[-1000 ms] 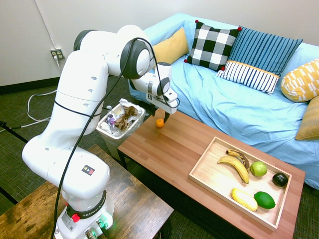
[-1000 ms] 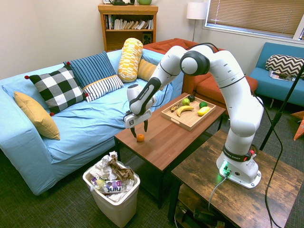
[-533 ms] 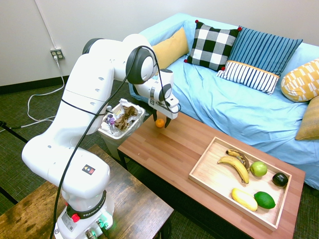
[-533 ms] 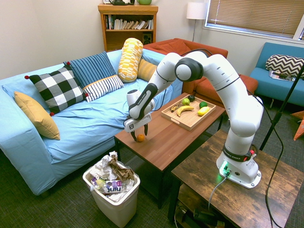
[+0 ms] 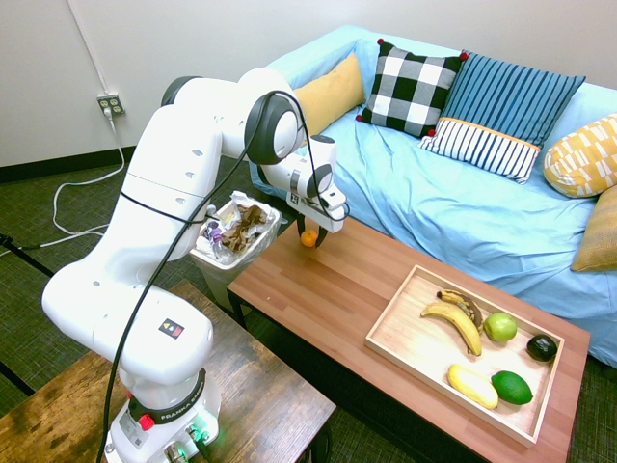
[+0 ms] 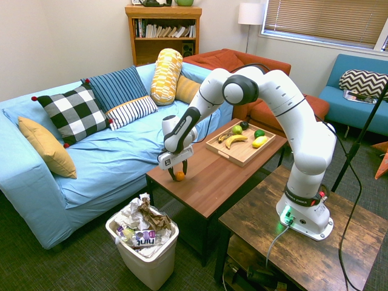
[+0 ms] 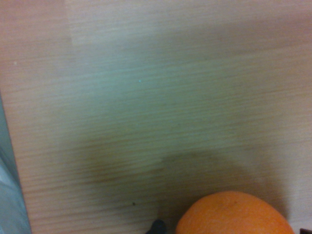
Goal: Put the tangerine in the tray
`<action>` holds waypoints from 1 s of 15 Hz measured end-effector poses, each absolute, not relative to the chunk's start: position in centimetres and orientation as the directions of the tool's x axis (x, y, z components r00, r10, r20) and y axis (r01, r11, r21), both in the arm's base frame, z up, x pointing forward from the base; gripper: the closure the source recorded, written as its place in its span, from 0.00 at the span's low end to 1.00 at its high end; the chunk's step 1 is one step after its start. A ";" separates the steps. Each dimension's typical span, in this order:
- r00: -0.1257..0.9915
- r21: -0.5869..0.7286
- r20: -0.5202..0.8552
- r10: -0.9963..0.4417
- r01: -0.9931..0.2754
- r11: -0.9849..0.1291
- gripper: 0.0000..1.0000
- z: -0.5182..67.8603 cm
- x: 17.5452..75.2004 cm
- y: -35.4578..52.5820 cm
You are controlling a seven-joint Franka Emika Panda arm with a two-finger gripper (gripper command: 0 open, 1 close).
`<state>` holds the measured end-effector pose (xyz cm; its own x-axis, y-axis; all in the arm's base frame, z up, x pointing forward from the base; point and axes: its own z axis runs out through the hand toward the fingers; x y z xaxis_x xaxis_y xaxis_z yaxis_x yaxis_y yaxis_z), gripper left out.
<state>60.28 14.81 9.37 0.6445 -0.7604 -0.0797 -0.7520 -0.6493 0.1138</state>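
The tangerine (image 5: pixel 308 238) (image 6: pixel 179 176), small and bright orange, sits on the brown coffee table (image 5: pixel 328 299) near its end by the waste bin. My gripper (image 5: pixel 309 240) (image 6: pixel 179 177) is lowered over it and stands open, one dark finger on each side of the fruit and close to it. In the wrist view the tangerine (image 7: pixel 234 214) fills the lower edge against the wood grain. The light-wood tray (image 5: pixel 405 328) (image 6: pixel 234 159) lies at the table's other end, well away from the gripper.
The tray holds bananas (image 5: pixel 453 318), a green apple (image 5: pixel 499 327), a lime (image 5: pixel 512 387), a dark avocado (image 5: pixel 542 348) and a yellow fruit (image 5: pixel 472 386). A full white waste bin (image 5: pixel 234 236) (image 6: pixel 144 242) stands by the table's end. The blue sofa (image 5: pixel 453 203) runs behind it.
The gripper has come down from just above the tangerine until its fingers stand on either side of it, and the fingers have drawn in a little. The tangerine has not moved.
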 end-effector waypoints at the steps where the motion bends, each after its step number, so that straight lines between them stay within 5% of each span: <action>1: 0.644 0.114 -0.082 -0.761 -0.752 -0.649 1.00 9.4 60.3 14.8; 9: 0.617 0.088 -0.063 -0.785 -0.780 -0.620 1.00 16.1 62.7 10.7; 15: 0.468 0.011 -0.056 -0.882 -0.883 -0.470 1.00 25.5 62.7 -10.8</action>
